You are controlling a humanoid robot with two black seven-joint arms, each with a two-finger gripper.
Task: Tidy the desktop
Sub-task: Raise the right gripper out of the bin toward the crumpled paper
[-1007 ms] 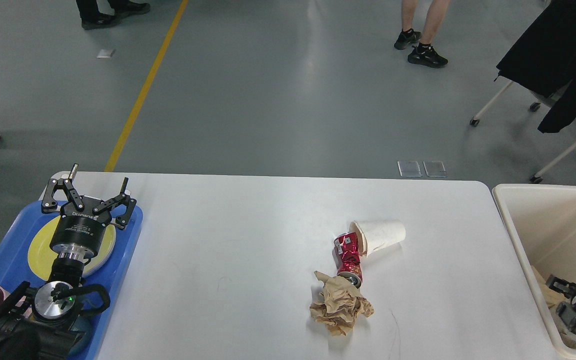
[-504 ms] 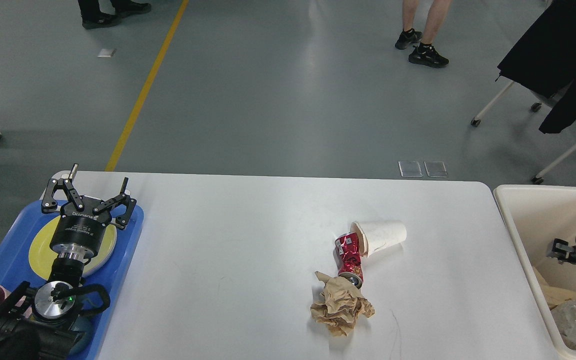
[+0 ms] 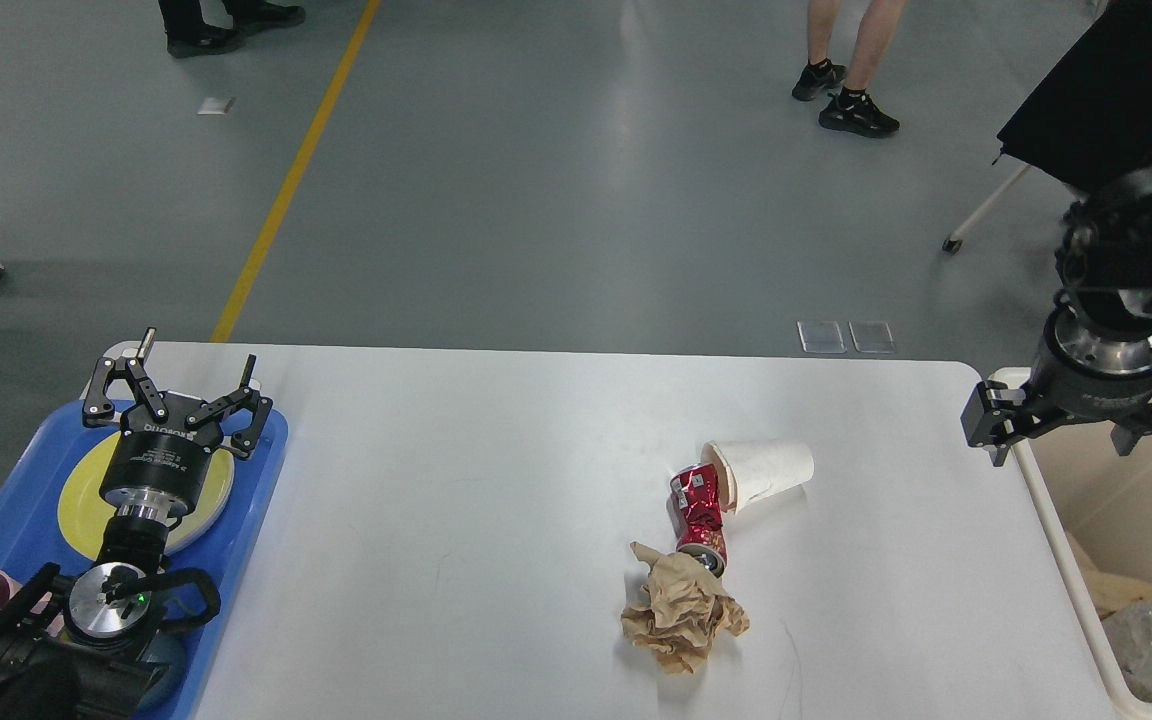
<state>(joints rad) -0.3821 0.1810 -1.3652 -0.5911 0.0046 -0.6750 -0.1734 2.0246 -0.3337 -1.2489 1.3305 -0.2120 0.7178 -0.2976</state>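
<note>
White worktop point(image 3: 496, 480) across centre, bearing tipped paper cup point(image 3: 761, 473), crushed red can point(image 3: 698, 518), crumpled brown paper point(image 3: 681, 615). Left hand point(image 3: 194, 375) wide, empty, over blue tray point(image 3: 11, 500). Right hand point(image 3: 1086, 440) above cream bin point(image 3: 1046, 500); spread wide.

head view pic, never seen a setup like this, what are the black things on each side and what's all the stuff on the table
The camera sits in a humanoid robot's head, looking down at a white desktop. The black things are its two arms. The left gripper is open and empty above a yellow plate on a blue tray. The right gripper hangs over the near edge of a cream bin; its fingers are spread wide open. On the desktop lie a tipped white paper cup, a crushed red can and crumpled brown paper. Neither gripper appears to hold anything.
</note>
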